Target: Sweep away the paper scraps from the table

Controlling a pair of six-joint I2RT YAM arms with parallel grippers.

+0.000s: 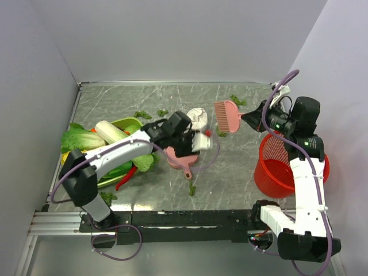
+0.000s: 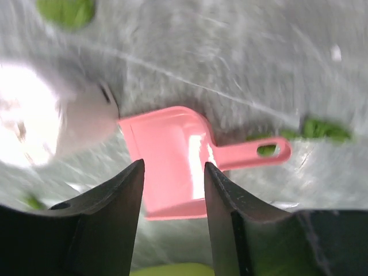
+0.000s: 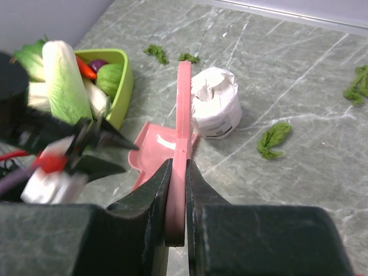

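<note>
The left tool (image 2: 173,168) hangs over the dustpan (image 2: 167,141) with its jaws apart, gripping nothing. The pan lies flat on the tabletop (image 1: 241,172), close to a white roll (image 3: 215,106). The right tool (image 3: 178,165) is clenched on the brush (image 3: 184,98) handle, with the head out over the middle of the tabletop.

The scraps (image 3: 273,140) lie scattered: one right of the roll, some at the far edge (image 1: 237,100), some by the green tray (image 1: 142,115), and one near the arms (image 1: 192,188).

The step in hand looks like taking up the pan. The left tool would best come down on the slim handle rather than the wide body, then press the pan's lip flat so bits cannot slide under it. Short brush strokes toward the lip should serve, working around the roll and not into it.
</note>
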